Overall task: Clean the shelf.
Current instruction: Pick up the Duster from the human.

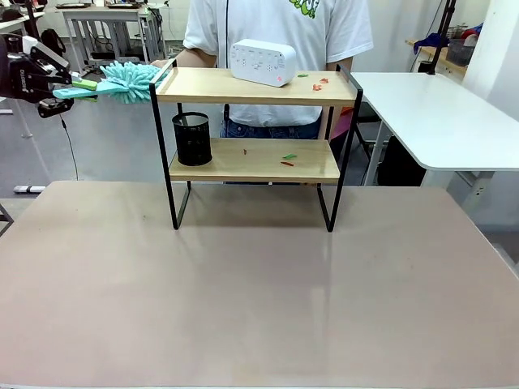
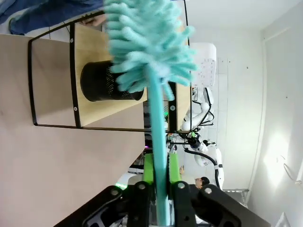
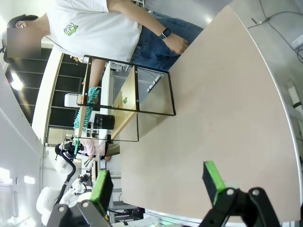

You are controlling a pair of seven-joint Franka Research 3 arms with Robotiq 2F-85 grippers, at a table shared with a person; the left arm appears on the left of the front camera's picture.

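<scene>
1. Here, the left gripper [image 1: 79, 86] pinches the duster [image 1: 130, 79] by its handle, the long axis running sideways.
2. The shelf [image 1: 243, 86] stands just beyond the duster's fluffy head, top board level with it.
3. The right gripper [image 3: 157, 182], spread and empty, is farther off.

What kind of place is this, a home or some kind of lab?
Probably a robotics lab or workshop: the left gripper holds a teal duster beside a shelf on a bare worktable, with a white table nearby.
</scene>
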